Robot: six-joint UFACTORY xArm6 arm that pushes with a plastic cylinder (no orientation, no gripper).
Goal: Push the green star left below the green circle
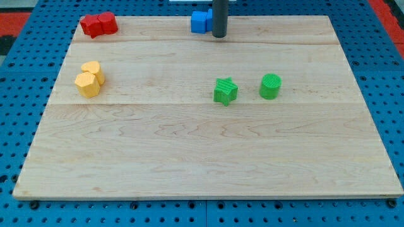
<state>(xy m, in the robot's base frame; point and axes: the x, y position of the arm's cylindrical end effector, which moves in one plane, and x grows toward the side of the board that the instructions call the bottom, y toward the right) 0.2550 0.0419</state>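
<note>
The green star (225,91) lies right of the board's middle. The green circle (270,86) stands just to its right, a small gap between them. My tip (219,36) is at the view's top, well above the green star and touching or just right of the blue blocks (201,21). The rod runs up out of the view.
Two red blocks (99,24) sit together at the top left corner. Two yellow blocks (90,79) sit together at the left side. The wooden board (189,164) lies on a blue pegboard table; its edges are close to the red and blue blocks.
</note>
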